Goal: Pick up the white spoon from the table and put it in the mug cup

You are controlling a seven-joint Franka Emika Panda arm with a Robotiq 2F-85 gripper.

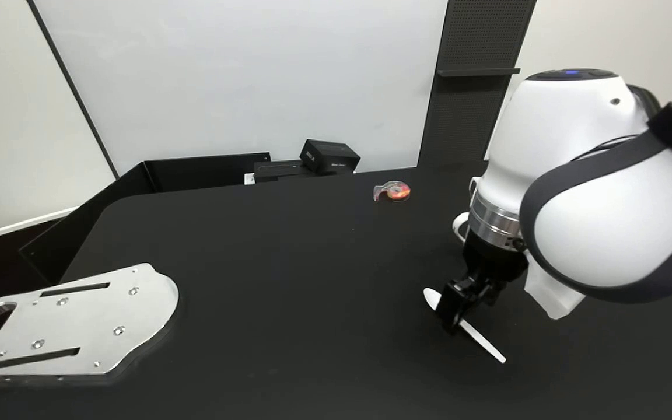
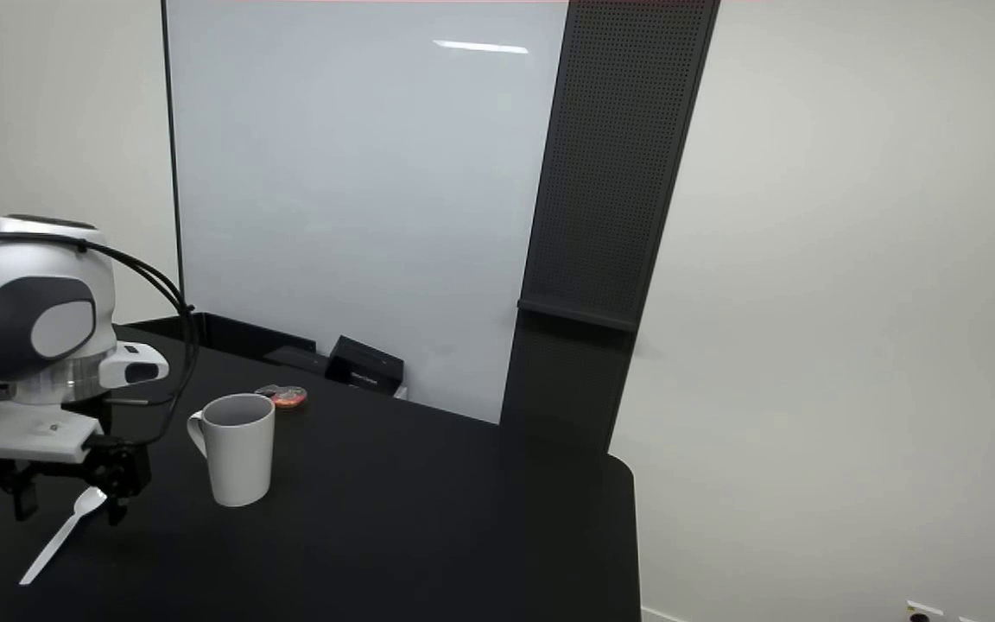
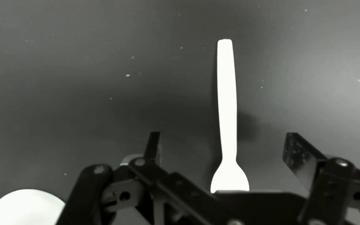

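The white spoon (image 1: 482, 341) lies flat on the black table (image 1: 254, 280). It also shows in an exterior view (image 2: 57, 544) and in the wrist view (image 3: 227, 103), with its handle pointing up and part of its bowl hidden by the gripper body. My gripper (image 3: 223, 145) is open, low over the spoon, with a finger apart on each side of it near the bowl end. The gripper also shows in both exterior views (image 1: 455, 306) (image 2: 72, 508). The white mug cup (image 2: 240, 458) stands upright beside the gripper. A white rounded part (image 3: 23, 207), likely the mug, shows at the wrist view's lower left.
An orange tape dispenser (image 1: 394, 191) lies behind the gripper, beyond the mug (image 2: 286, 397). Black boxes (image 1: 330, 156) stand at the table's back edge. A large silver metal plate with slots (image 1: 97, 326) sits at the far left of an exterior view.
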